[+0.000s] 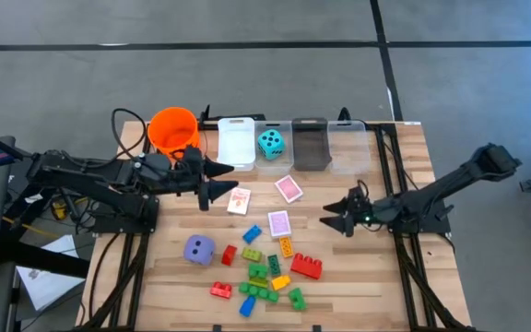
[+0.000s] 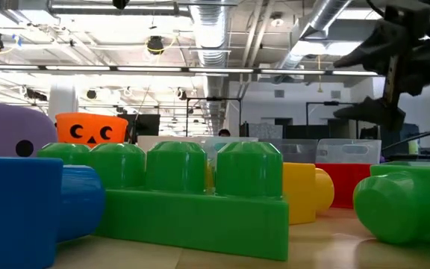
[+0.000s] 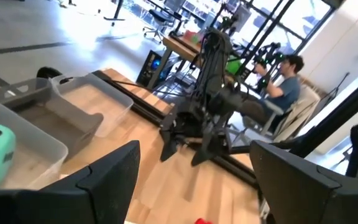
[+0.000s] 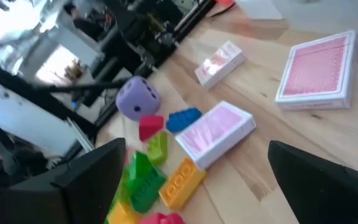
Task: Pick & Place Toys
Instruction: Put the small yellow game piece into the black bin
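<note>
The right gripper, jaws apart and empty, hovered just beside a pink-backed card; descending could apparently nudge the adjacent orange brick.

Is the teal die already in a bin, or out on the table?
In. The teal die sits inside the clear bin, second in the row at the table's far edge; the left wrist view shows the bin's walls around it.

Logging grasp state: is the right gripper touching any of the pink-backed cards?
Apart. The high view shows the right gripper open above bare wood, with a clear gap to the nearest pink-backed card; the right wrist view shows nothing between its fingers.
</note>
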You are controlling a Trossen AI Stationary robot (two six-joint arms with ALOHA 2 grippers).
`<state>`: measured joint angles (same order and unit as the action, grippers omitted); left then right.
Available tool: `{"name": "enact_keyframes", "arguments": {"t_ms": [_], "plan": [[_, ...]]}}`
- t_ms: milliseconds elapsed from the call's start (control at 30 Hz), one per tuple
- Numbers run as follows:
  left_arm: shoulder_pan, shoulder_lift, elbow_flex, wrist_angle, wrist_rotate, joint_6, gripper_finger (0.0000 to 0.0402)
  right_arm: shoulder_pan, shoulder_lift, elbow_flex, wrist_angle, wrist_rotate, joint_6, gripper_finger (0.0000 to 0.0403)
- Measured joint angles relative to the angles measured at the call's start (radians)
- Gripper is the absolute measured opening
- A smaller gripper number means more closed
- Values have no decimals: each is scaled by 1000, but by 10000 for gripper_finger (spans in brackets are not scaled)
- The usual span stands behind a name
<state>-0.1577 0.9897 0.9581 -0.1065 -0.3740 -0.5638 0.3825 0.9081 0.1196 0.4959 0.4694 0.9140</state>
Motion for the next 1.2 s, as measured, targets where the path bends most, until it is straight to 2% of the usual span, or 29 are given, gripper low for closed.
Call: {"name": "enact_keyframes", "arguments": {"t_ms": [300,533,700,900,1033,1200], "plan": [[0,0,0,5,0,-149,298,15,189,0,100,-52,-7,385],[0,0,0,29,-51,-178,298,13,369,9,249,-70,-63,385],[0,0,0,44,-73,-178,298,16,506,86,253,-79,-168,385],[0,0,0,44,-73,-178,298,11,668,241,247,-97,-333,385],[0,0,0,52,-73,-178,298,-17,767,301,240,-180,-237,385],[0,0,0,65,-63,-178,298,-26,838,306,261,-212,-123,385]]}}
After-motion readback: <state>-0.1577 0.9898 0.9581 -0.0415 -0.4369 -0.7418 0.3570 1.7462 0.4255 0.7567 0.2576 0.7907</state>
